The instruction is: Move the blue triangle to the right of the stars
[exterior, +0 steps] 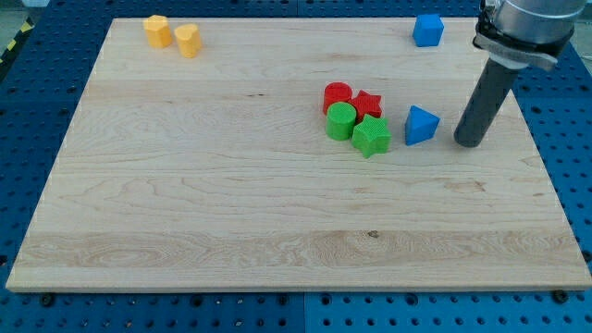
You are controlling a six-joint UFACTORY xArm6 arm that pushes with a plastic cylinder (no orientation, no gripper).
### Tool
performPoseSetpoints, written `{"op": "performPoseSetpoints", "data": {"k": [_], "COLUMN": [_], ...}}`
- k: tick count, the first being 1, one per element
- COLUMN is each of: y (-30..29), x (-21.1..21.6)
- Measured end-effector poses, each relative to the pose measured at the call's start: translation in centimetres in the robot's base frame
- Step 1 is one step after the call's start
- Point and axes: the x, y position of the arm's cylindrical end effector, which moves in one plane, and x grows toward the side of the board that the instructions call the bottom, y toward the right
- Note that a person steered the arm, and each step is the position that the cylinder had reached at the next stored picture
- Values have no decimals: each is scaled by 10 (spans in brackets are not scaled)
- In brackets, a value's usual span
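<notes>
Presently, the camera view shows a pale wooden board [185, 185] lying on a blue perforated table [564, 102]; the board fills most of the view. My tip [469, 143] rests on the board at the view's right, at the lower end of a dark rod that rises, leaning slightly right, into the arm's grey housing [527, 28] at the view's top right corner. The tool is a bare rod with no jaws; it grasps nothing and touches no block. The blue triangle [421, 125] stands just left of my tip, near it but apart, with bare wood showing between the two.

Left of the blue triangle sits a tight cluster of four blocks; the red cylinder [338, 95] is at the cluster's upper left; the red star [368, 104] is at its upper right; the green cylinder [341, 120] is at its lower left; the green star [371, 136] is at its lower right. These four touch or nearly touch one another; the blue triangle lies to the view's right of both stars, close to the green star yet separated by a narrow gap.

A blue cube [427, 30] stands near the board's top edge, well apart from the cluster. Two yellow blocks stand side by side near the top left corner; the left yellow block [156, 30] is an angular hexagon and the right yellow block [188, 41] is rounded, like a heart.
</notes>
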Motion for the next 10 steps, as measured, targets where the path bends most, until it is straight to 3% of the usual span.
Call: {"op": "performPoseSetpoints", "data": {"k": [1, 5, 7, 10], "y": [-29, 20, -34, -37], "x": [0, -5, -6, -7]}}
